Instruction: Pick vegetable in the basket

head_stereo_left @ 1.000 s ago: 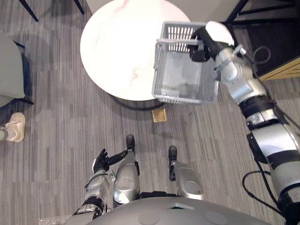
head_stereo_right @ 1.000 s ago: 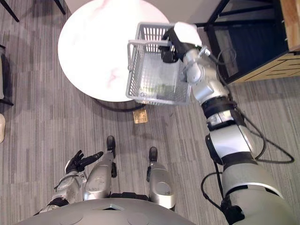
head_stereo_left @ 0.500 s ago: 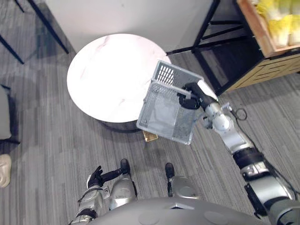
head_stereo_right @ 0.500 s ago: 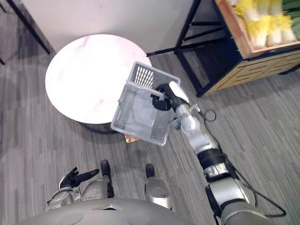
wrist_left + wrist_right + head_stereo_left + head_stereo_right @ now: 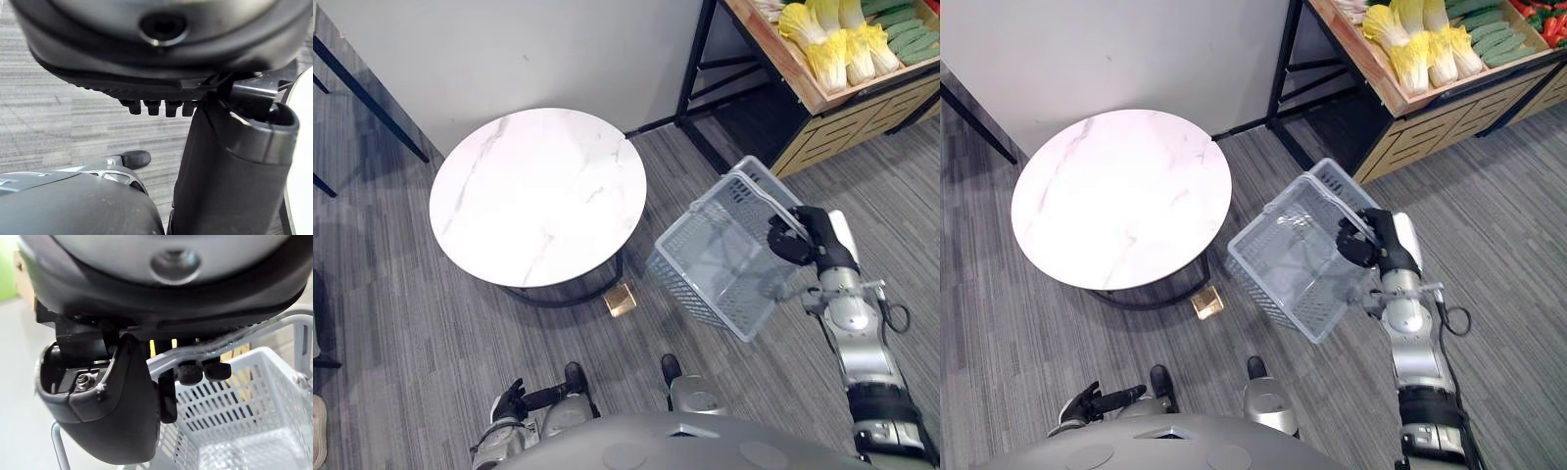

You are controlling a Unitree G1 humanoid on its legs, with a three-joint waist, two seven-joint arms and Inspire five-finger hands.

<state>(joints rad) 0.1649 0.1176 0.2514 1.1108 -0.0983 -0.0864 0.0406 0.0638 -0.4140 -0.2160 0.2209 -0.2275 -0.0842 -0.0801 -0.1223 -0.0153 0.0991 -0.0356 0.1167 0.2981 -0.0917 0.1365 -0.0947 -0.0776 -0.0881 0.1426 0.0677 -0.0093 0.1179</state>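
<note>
1. Grey plastic lattice basket hangs tilted at frame centre-right, above the floor. Right hand is clamped on its handle, fingers hooked over the bar.
2. Pale yellow-green cabbages and green cucumbers lie in a wooden crate shelf at upper right, well apart from basket and hand.
3. Left hand sits at lower left, fingers loosely extended, holding nothing.
4. Round white marble-topped table is left of the basket, on grey striped carpet.
5. Small tan block lies on the carpet at the table's near edge.
</note>
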